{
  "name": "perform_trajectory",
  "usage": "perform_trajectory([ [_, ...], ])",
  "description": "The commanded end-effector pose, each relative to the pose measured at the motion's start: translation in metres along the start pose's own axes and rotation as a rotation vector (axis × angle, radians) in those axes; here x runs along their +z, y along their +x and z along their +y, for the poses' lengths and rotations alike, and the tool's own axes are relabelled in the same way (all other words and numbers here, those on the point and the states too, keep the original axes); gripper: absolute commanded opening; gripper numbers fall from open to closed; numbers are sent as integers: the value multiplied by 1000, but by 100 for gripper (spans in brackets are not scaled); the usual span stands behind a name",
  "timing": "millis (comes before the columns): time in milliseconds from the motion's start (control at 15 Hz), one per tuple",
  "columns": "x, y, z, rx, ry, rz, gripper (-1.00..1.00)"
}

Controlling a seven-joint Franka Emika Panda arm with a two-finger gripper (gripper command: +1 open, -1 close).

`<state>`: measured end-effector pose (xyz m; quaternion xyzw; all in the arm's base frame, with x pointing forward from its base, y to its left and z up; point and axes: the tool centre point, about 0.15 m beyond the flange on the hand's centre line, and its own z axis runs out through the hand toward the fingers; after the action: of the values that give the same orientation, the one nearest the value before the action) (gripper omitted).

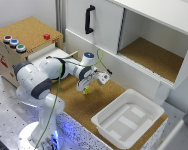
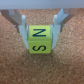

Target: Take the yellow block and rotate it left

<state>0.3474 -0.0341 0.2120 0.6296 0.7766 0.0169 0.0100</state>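
The yellow block [image 2: 39,40] is a small cube with dark letter marks on its faces. In the wrist view it sits between my two fingers, which press on its two sides. The cork surface [image 2: 15,67] lies right below it; whether it rests on the cork or hangs just above, I cannot tell. In the exterior view my gripper [image 1: 86,88] points down over the middle of the cork board [image 1: 76,107], and the yellow block [image 1: 86,91] shows as a small yellow spot at its tips. My gripper [image 2: 39,36] is shut on the block.
A white tray [image 1: 110,127] stands at the exterior view's lower right. A wooden box [image 1: 26,30] at the upper left carries a small red block [image 1: 46,36] and three round buttons [image 1: 14,43]. Behind is a white cabinet with a black handle [image 1: 89,19] and an open compartment [image 1: 154,55].
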Motion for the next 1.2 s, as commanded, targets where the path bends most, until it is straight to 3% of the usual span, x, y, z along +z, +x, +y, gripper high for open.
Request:
perform_trajectory([
  [0, -20, -7, 5, 48, 18, 4, 100],
  [267, -54, 2, -21, 275, 19, 78, 100],
  [533, -67, 16, -48, 679, 11, 143, 100],
  [667, -76, 19, -52, 893, -8, 149, 100],
  [800, -81, 16, -51, 1145, -64, 94, 100],
  [1000, -67, -6, -48, 1521, -52, 82, 100],
  [1133, -52, -8, -44, 1629, -74, 77, 100],
])
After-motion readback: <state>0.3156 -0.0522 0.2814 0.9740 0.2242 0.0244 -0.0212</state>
